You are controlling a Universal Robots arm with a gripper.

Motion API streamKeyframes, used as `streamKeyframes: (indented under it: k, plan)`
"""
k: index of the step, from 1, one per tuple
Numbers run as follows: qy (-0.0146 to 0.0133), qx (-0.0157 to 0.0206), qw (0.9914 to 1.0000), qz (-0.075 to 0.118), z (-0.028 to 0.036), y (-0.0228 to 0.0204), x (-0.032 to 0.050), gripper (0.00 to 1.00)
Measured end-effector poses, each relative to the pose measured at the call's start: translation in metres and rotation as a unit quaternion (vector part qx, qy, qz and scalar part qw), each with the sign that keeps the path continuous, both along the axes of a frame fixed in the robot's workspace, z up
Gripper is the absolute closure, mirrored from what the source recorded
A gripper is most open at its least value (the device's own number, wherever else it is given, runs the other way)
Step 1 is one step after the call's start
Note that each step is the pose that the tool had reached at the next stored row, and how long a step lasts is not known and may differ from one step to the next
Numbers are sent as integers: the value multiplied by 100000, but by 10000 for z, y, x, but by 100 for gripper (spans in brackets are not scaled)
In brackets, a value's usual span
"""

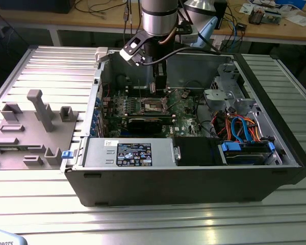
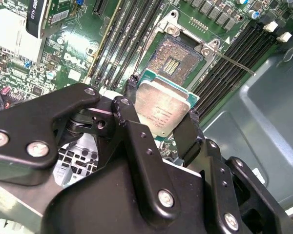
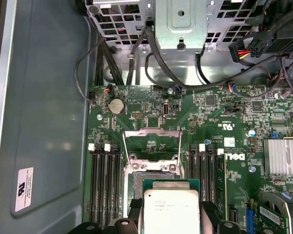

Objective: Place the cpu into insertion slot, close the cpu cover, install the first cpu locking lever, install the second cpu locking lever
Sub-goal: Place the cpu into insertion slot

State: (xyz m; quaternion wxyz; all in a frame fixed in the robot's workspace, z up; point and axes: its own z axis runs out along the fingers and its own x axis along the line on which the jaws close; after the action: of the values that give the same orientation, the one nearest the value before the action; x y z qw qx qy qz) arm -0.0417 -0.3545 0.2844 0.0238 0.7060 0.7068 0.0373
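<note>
Presently at stage one of four, unfinished. Cpu [image 2: 161, 109]: clamped by two opposite edges between the closed fingers [image 2: 186, 136], metal top showing, held over the board [image 3: 210, 112] near the slot [image 2: 178, 56] and apart from it, not seated. Slot: open, contact field bare. Cover [image 3: 151, 142]: swung up off the slot and standing at its hinge side, not closed. Levers: one thin rod [image 2: 234, 64] stands free beside the slot; neither judged locked. Outstanding: seating, cover, both levers. Case [image 1: 194, 178]: lies open on the slatted tabletop [image 1: 143, 224], toward the exterior view's right, with grey fixtures [image 1: 38, 109] by the tabletop's edge at the exterior view's left. View notes: the exterior view gives the arm [image 1: 158, 15] reaching down into the case. The second wrist view gives the grip itself and the slot's contacts. The first wrist view gives the raised cover and the memory slots [image 3: 105, 180] flanking it.
</note>
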Motion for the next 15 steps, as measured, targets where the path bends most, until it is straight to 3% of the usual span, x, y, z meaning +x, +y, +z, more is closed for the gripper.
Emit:
streamKeyframes:
  k: [15]
  plan:
    - [-3, -1, 99974, -2280, 0, 0, 0, 45]
